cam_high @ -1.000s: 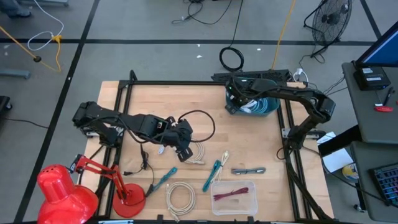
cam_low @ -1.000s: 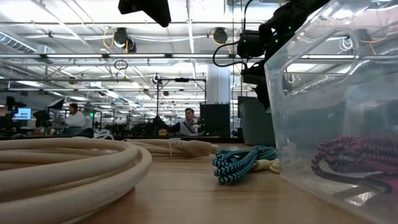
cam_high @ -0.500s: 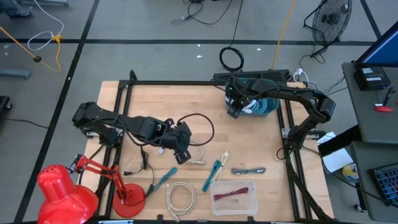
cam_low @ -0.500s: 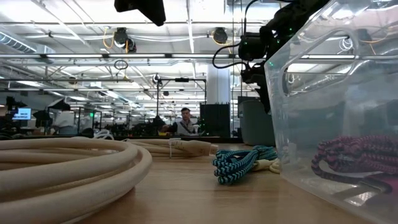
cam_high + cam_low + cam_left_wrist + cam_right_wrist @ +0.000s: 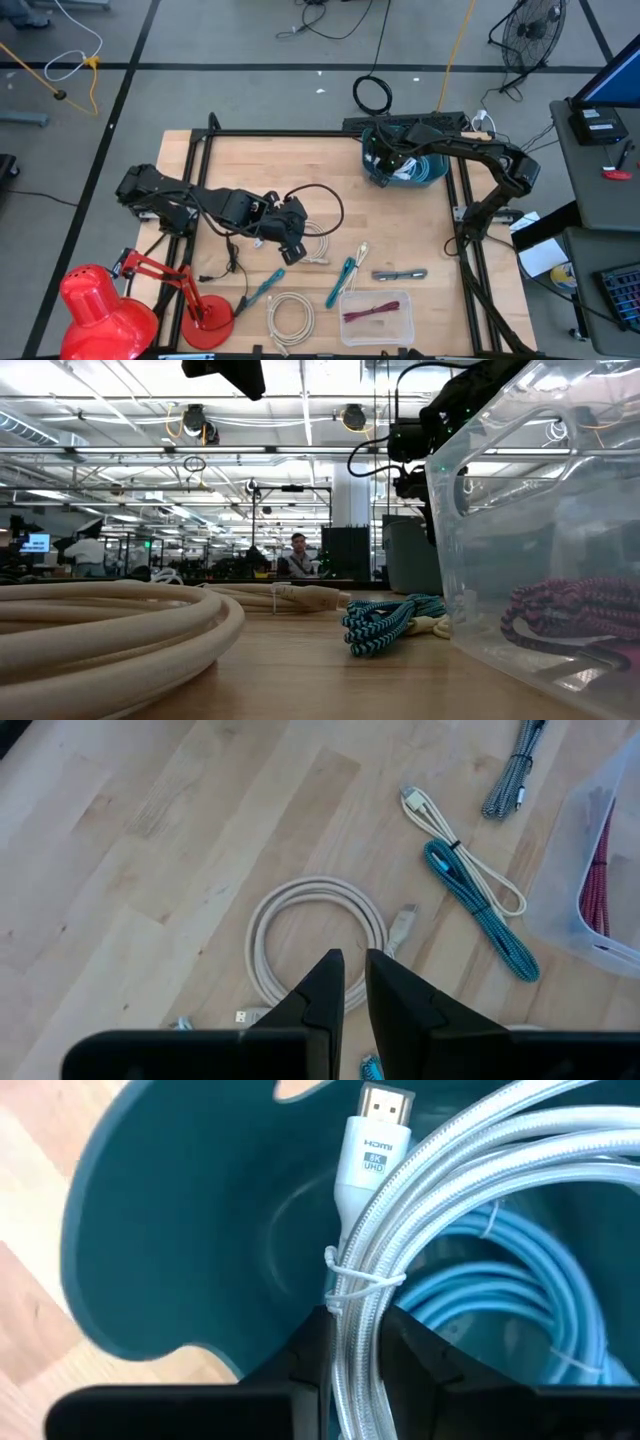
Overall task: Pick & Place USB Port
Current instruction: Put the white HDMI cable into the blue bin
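Since a second ago the right gripper (image 5: 385,160) has barely moved over the round teal plastic bin (image 5: 432,172), and the left gripper (image 5: 292,240) has shifted only slightly over the middle of the light wooden table (image 5: 250,160). In the right wrist view the right arm's dark fingers (image 5: 312,1350) are closed on a bundled white braided HDMI cable (image 5: 400,1250), its silver plug pointing up over the bin's inside, where a coiled light blue cable (image 5: 520,1320) lies. The white bundle is tied with a thin twist of wire just above the fingers.

The left gripper hangs above the table with its fingers (image 5: 322,990) drawn narrow, only a thin gap between them and nothing in it. Below it lies a coiled cream USB cable (image 5: 315,935), one plug pointing outward. Just beside that lie a teal braided cable (image 5: 480,910) folded alongside a thin cream cable (image 5: 450,845), and farther on a grey braided cable (image 5: 512,770). A clear plastic box (image 5: 376,318) near the table's front edge holds a dark red cable (image 5: 365,312). In the low view the box fills the right side and the cream coil the left. A red desk lamp (image 5: 95,310) stands at the front left corner. A black cable loops off the left arm's wrist; where it ends is hard to make out.
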`<state>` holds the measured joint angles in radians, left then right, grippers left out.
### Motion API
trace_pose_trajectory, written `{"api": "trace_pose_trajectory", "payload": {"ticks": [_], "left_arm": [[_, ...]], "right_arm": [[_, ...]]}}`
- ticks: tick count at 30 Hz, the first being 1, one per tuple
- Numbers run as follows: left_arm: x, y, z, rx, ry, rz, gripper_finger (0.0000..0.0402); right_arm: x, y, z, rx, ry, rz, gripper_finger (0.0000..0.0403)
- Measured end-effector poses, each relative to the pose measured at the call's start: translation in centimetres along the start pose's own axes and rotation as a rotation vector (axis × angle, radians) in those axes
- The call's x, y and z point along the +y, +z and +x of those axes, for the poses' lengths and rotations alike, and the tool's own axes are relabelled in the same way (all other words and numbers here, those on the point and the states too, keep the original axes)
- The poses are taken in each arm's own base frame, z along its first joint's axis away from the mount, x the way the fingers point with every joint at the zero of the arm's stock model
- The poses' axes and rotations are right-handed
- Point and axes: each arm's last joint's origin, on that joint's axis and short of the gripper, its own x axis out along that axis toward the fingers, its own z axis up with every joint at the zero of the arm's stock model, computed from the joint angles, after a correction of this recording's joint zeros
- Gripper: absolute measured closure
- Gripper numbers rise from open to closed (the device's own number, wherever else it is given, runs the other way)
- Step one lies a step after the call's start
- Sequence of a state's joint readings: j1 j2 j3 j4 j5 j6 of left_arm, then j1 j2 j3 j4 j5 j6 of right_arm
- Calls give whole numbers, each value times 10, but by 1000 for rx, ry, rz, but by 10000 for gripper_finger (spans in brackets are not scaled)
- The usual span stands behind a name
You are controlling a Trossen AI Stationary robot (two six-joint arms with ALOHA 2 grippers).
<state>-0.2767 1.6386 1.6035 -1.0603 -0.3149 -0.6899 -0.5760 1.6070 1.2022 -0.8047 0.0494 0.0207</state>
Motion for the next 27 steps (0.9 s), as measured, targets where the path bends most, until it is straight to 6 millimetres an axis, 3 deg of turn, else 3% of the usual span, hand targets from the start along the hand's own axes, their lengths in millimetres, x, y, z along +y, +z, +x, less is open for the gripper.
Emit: {"api": "trace_pose_trajectory", "payload": {"ticks": [10,21,27], "left_arm": [[1,-1,0,7,6,-9,355],[1,-1,0,9,8,-14,355],[1,-1,0,10,9,-13,355]], "right_arm": [[0,0,0,0,3,-162,351],[1,0,0,-3,53,-224,351],[0,-13,13,50,66,-230,351]]}}
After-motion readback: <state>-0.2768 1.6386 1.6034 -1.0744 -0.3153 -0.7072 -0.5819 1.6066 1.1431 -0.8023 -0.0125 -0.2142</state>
